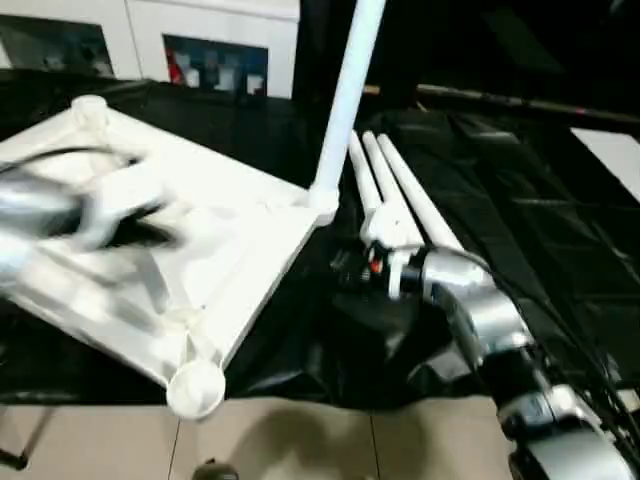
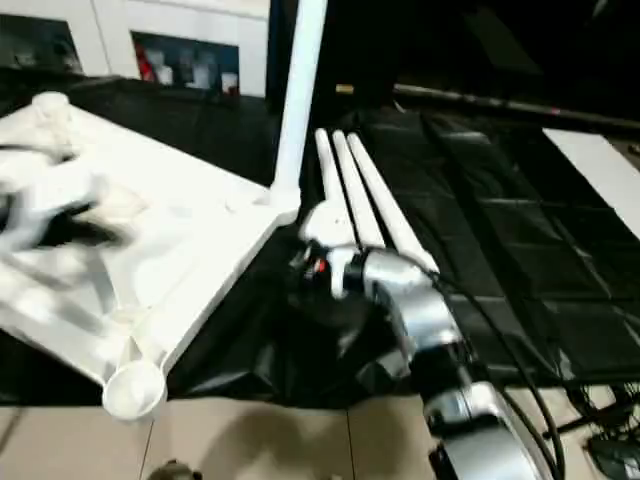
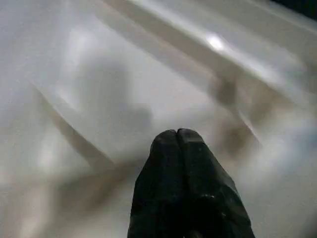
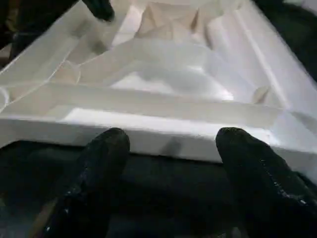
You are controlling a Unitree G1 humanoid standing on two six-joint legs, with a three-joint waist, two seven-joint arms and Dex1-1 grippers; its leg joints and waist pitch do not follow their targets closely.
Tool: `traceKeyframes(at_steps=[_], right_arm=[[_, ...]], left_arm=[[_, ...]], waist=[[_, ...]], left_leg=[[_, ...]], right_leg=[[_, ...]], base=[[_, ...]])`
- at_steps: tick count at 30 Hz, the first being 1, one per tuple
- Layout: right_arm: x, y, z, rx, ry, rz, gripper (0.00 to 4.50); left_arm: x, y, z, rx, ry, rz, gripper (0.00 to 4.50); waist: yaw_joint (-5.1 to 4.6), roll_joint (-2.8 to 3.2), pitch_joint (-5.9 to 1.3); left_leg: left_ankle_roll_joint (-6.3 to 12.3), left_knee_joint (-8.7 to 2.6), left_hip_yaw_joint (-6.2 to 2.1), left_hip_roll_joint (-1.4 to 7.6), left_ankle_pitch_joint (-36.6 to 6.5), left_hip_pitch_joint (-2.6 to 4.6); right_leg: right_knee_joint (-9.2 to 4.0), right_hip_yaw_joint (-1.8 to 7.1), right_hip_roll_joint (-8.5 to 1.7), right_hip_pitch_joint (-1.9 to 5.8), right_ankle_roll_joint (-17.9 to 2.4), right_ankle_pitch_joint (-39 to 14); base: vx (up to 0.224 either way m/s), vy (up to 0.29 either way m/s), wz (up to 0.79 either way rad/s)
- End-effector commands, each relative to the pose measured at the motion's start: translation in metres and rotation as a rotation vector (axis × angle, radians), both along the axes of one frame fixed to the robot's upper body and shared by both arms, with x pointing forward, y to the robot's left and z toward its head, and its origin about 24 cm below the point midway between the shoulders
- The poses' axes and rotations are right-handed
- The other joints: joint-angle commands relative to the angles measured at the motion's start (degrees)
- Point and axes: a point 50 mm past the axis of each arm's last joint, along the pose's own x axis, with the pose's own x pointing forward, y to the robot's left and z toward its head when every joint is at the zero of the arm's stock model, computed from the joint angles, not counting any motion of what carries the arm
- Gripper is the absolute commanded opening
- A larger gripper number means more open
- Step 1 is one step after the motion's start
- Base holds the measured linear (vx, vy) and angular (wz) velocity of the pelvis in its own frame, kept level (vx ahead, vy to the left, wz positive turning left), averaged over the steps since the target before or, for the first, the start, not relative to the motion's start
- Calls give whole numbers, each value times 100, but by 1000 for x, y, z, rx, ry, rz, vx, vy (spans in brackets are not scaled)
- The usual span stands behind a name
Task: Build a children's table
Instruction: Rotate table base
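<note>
The tabletop (image 1: 200, 240) lies upside down at the left of the head views, its ribbed underside up, on a worktop (image 1: 520, 230) draped in black sheeting. One leg (image 1: 345, 100) already stands upright in the socket at the tabletop's right corner, near the frame's centre. Three loose legs (image 1: 395, 195) lie side by side just right of that corner, running toward the upper middle. The socket (image 1: 196, 388) at the lower left-centre and the one (image 1: 88, 108) at the upper left are still bare.

The left gripper (image 3: 177, 136) has its fingers pressed together, holding nothing, and hangs over the ribbed underside. The right gripper (image 4: 171, 144) has its fingers spread with nothing between them; in its wrist view they face the tabletop's side wall across a strip of black sheet. In the head views the right forearm (image 1: 470, 300) sits at the near ends of the loose legs.

By my reading, the step in hand is fetching the next leg. To do it well, the right fingers should turn toward the loose legs and close around only one tube near its flared end, not two at once, since they lie close together. The closed left fingers could brace the tabletop so it does not slide on the slick sheet while a leg is pushed in. Keep clear of the standing leg.
</note>
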Motion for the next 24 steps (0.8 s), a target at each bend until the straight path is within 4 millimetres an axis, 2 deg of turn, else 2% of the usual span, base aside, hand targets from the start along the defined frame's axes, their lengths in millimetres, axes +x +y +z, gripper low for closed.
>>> traceKeyframes(at_steps=[1, 3, 4, 6, 7, 11, 14, 17, 24], right_arm=[[-2, -7, 3, -25, 1, 6, 321], [-4, -9, 3, -34, 7, 15, 321], [-4, -9, 3, -35, 9, 18, 321], [-11, -11, 3, -52, 32, 58, 321], [-12, -11, 3, -56, 37, 71, 321], [-19, -11, 1, -87, 63, 129, 321], [-21, -12, 1, -94, 70, 137, 321], [-21, -13, 1, -101, 72, 132, 321], [-22, -9, 3, -96, 71, 126, 321]], left_arm=[[-13, -8, 0, 23, 64, -108, 8], [-20, -7, 0, 44, 92, -135, 8], [-22, -7, 0, 50, 98, -140, 8], [-37, -4, -3, 113, 159, -185, 8], [-39, -4, -3, 122, 172, -192, 8], [-47, 0, -7, 173, 206, -199, 8], [-50, 2, -9, 201, 218, -198, 8], [-52, 3, -10, 214, 228, -193, 8], [-47, -6, -32, 209, 219, -158, 8]], waist=[[25, 275, -339], [67, 285, -337], [103, 273, -344], [129, 268, -349], [139, 278, -327], [169, 275, -309], [158, 265, -322], [144, 257, -336], [132, 260, -359]], left_leg=[[-339, -379, 20, 29, -1777, 171], [-344, -372, 37, 29, -1834, 193], [-339, -375, 30, 30, -1723, 156], [-333, -374, 18, 38, -1707, 153], [-295, -379, 33, 28, -1790, 155], [-332, -378, 31, 36, -1982, 179], [-376, -382, 14, 28, -1946, 164], [-379, -369, 18, 23, -1830, 168], [-411, -350, 23, 12, -1690, 168]], right_leg=[[-437, 296, -403, 203, -1074, -684], [-446, 299, -405, 182, -1088, -761], [-426, 298, -408, 222, -1078, -671], [-404, 292, -407, 227, -1065, -599], [-423, 291, -379, 204, -1020, -676], [-461, 303, -410, 173, -961, -1139], [-463, 304, -415, 190, -910, -1204], [-436, 300, -401, 190, -962, -951], [-403, 295, -395, 208, -996, -691]], base=[[0, 0, 0], [0, 0, 0], [0, 0, 0], [0, 0, 0], [0, 0, 0], [0, 0, 0], [0, 0, 0], [0, 0, 0], [0, 0, 0]])
